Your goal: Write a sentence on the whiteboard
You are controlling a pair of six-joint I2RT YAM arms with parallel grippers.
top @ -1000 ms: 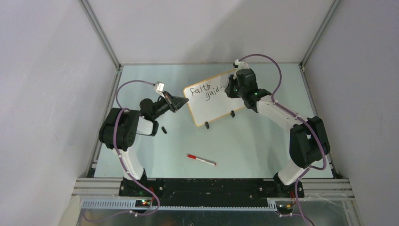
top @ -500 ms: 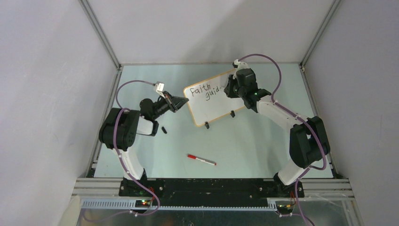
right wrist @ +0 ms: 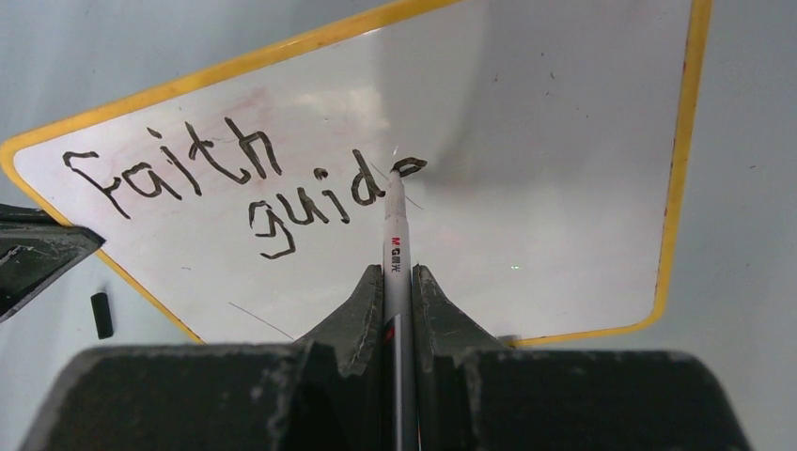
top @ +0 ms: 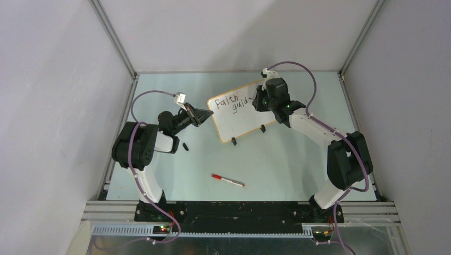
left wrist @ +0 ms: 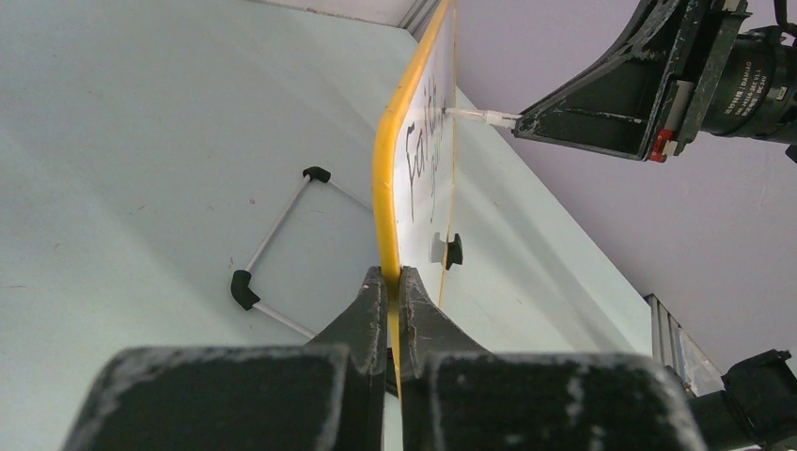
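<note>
**Student:** Where does the whiteboard (top: 242, 119) stand, and what holds it?

**Instructor:** Towards the back of the tabletop (top: 276, 159), tilted back on two black clip feet (top: 233, 141). The left pincer (left wrist: 393, 277) is clamped narrow on the yellow frame (left wrist: 383, 188) at the board's left edge. The right pincer (right wrist: 399, 272) is closed on a black marker (right wrist: 395, 240), barrel in line with the fingers, nib (right wrist: 395, 176) touching the white surface.

**Student:** And the sentence?

**Instructor:** The sentence (right wrist: 235, 178) reads "faith" on the upper line and "guid" below it, with a further letter part-formed at the nib.

**Student:** How would the board handle?

**Instructor:** Judged light, stiff and glossy. On such small feet it would probably slide or tip under nib pressure. The frame edge is therefore the sensible hold, not the written face, where ink would likely smear. The marker barrel looks thin and slick and may creep in the grip if pressed hard.

**Student:** What room is there to move?

**Instructor:** Bare white runs from the nib to the right frame and across the lower half, seemingly enough for the remaining words. A red-capped pen (top: 227, 180) and a small black cap (top: 185, 146) lie on the near tabletop, well apart from the board. The enclosure walls (top: 53, 106) stand well apart from both arms.
</note>
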